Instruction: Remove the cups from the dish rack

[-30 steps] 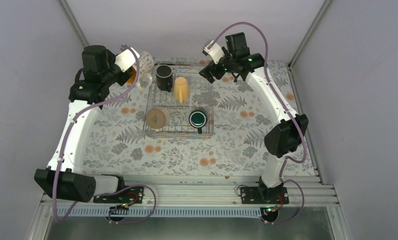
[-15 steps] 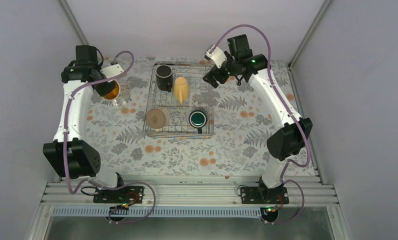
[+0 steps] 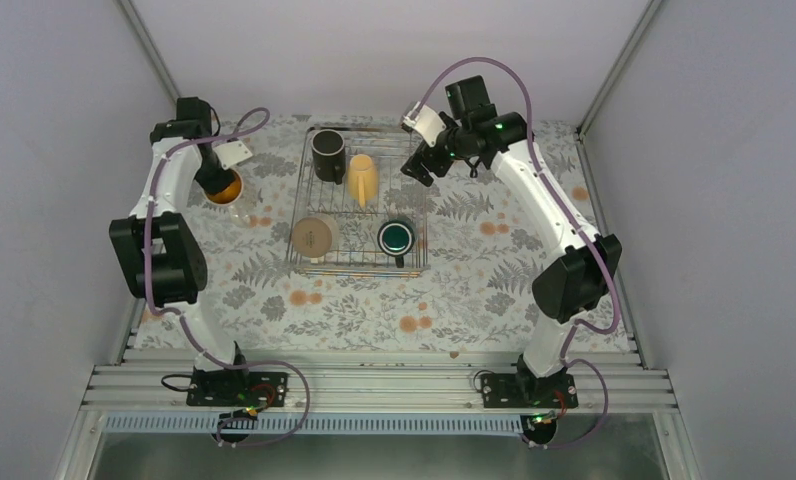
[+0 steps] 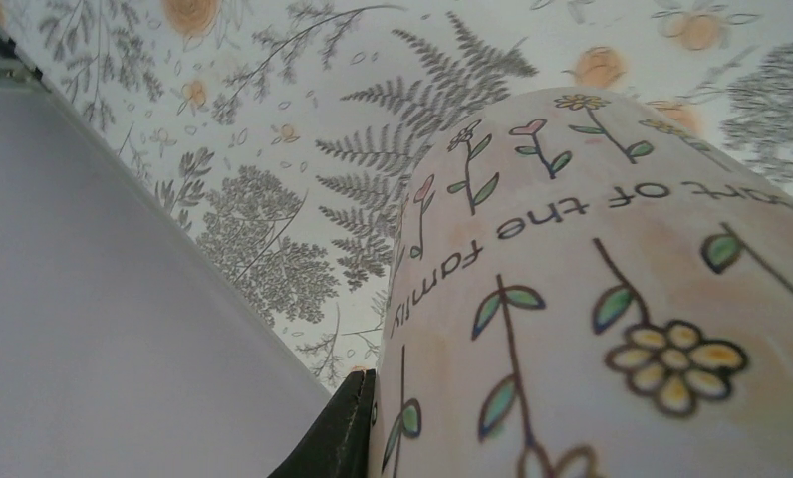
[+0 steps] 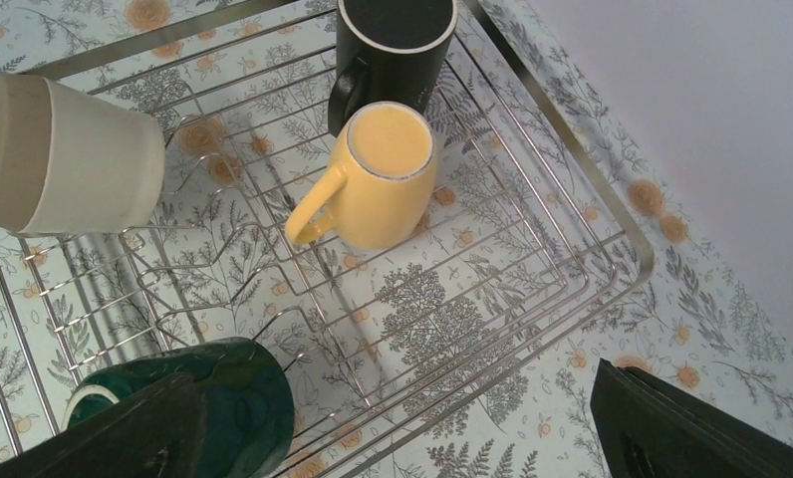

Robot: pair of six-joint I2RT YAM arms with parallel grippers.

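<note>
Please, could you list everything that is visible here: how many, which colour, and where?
rack: one, silver wire, middle of the cloth
black mug: one, black, rack's far left corner
yellow mug: one, yellow, in the rack beside the black mug
cream mug: one, cream, rack's near left
green mug: one, dark green, rack's near right
flowered mug: one, whitish, left of the rack
cloth: one, pale, fern print, under everything
left hand: black, shut on the flowered mug
right hand: black, open, over the rack's far right
</note>
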